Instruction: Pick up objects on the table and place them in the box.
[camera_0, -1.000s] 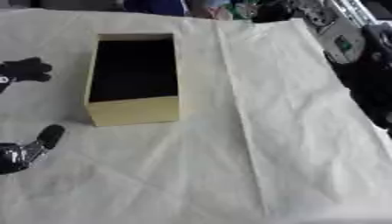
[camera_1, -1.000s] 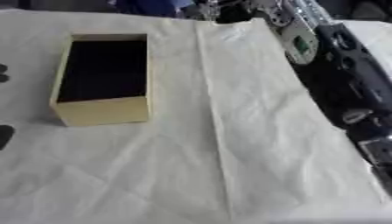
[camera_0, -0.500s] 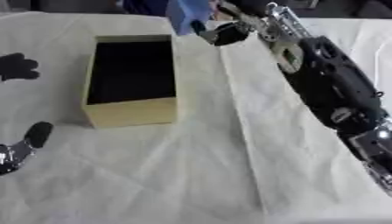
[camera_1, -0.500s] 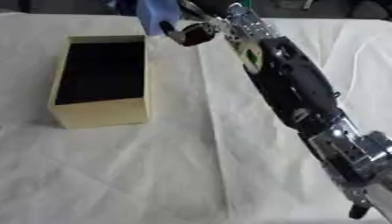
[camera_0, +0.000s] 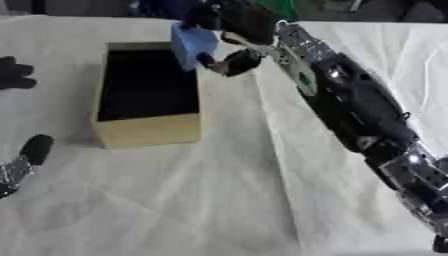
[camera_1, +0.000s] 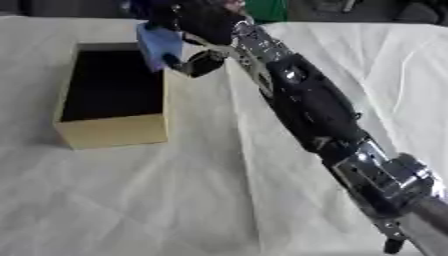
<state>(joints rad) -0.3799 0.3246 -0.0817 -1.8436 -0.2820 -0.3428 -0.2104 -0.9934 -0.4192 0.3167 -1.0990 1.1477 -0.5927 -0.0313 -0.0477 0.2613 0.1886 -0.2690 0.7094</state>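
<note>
My right hand reaches in from the right, its fingers and thumb curled round a light blue block. The block hangs over the right rim of the open yellow box, near its far corner. The box has a dark inside and I see nothing in it. My left hand shows at the lower left edge, fingers up and relaxed, holding nothing.
A white cloth covers the table. My left hand's black fingers show at the left edge. My long black right arm crosses the right half of the table. Dark clutter lines the far edge.
My right arm has swung in from the right and carried the blue block leftward and down to the box's right rim. The left hand has stayed in place.
</note>
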